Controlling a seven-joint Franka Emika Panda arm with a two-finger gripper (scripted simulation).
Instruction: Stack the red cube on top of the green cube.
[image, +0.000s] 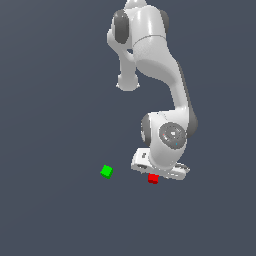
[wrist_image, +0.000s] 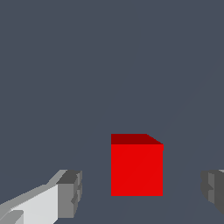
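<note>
The red cube (image: 153, 178) lies on the dark grey floor, directly under my hand in the exterior view. In the wrist view the red cube (wrist_image: 136, 168) sits between my two fingers, with a clear gap on each side. My gripper (wrist_image: 142, 190) is open and low, with one fingertip (wrist_image: 70, 192) on one side and the other at the frame's edge. In the exterior view the gripper (image: 160, 172) is mostly hidden behind the hand. The green cube (image: 106, 171) lies on the floor to the exterior view's left of the red cube, apart from it. It is out of the wrist view.
The white arm (image: 150, 60) rises from the hand toward the top of the exterior view. The plain dark grey floor (image: 60, 210) spreads all around the two cubes.
</note>
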